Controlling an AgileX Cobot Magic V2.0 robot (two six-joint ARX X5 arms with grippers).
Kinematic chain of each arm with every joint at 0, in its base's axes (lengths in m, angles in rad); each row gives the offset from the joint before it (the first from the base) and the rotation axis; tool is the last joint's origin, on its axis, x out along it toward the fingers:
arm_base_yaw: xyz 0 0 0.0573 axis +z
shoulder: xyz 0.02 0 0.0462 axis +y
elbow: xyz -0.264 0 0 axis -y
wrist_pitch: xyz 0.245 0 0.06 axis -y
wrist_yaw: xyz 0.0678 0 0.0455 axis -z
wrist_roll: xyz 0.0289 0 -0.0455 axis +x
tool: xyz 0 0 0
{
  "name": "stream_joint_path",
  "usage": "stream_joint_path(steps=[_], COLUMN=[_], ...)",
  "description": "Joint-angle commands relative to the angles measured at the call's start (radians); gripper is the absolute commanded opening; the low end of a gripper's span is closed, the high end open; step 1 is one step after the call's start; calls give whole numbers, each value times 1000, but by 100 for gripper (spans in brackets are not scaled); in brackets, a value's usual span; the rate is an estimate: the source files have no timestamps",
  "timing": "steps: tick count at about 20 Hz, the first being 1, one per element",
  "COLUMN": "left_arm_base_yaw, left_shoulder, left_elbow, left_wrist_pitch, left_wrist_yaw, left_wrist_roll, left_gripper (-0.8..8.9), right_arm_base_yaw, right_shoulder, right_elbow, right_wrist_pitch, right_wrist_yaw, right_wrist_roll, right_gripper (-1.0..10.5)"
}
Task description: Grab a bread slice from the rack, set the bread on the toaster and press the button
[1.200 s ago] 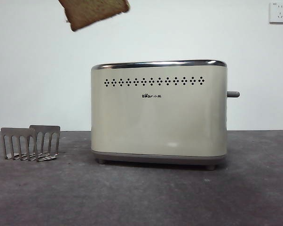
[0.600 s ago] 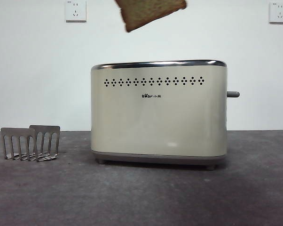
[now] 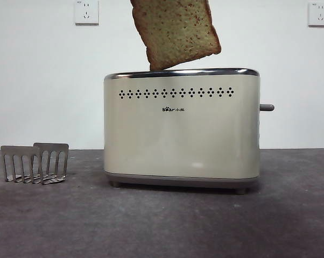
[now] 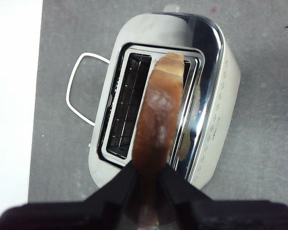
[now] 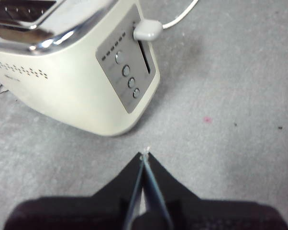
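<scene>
The brown slice of bread (image 3: pixel 175 33) hangs tilted just above the cream toaster (image 3: pixel 182 129), its lowest corner at the chrome rim. My left gripper (image 4: pixel 146 175) is shut on the bread (image 4: pixel 158 115) and holds it edge-on over the toaster's slots (image 4: pixel 129 103). The grey-bronze rack (image 3: pixel 35 163) stands with nothing in it on the table to the toaster's left. The button (image 3: pixel 266 107) sticks out of the toaster's right end, and in the right wrist view this lever (image 5: pixel 148 29) sits above a grey panel. My right gripper (image 5: pixel 144 160) is shut and hovers over the table near that end.
Two white wall sockets (image 3: pixel 86 12) (image 3: pixel 319 14) sit on the wall behind. A white power cord (image 4: pixel 77 91) loops on the table behind the toaster. The table surface (image 3: pixel 162 226) is dark grey.
The bread has moved right from above the rack side to over the toaster and has come down close to the chrome rim. Toaster and rack have not moved.
</scene>
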Motion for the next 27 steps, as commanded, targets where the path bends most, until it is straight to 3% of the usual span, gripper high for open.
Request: stream_joint_path(steps=[1,27], left_arm_base_yaw=[6,42], left_shoulder=[11,173], left_elbow=[-2,-2], left_wrist_pitch=[10,35], left_wrist_yaw=[-6,-36], left_wrist_roll=[4,94], left_gripper=[-13,-13], right_arm_base_yaw=[0,0], right_shoulder=[-1,-1], right_elbow=[5,5], right_wrist_pitch=[-2,-2], right_wrist_yaw=[-4,-4], right_wrist_roll=[2,1], right_gripper=[0,0])
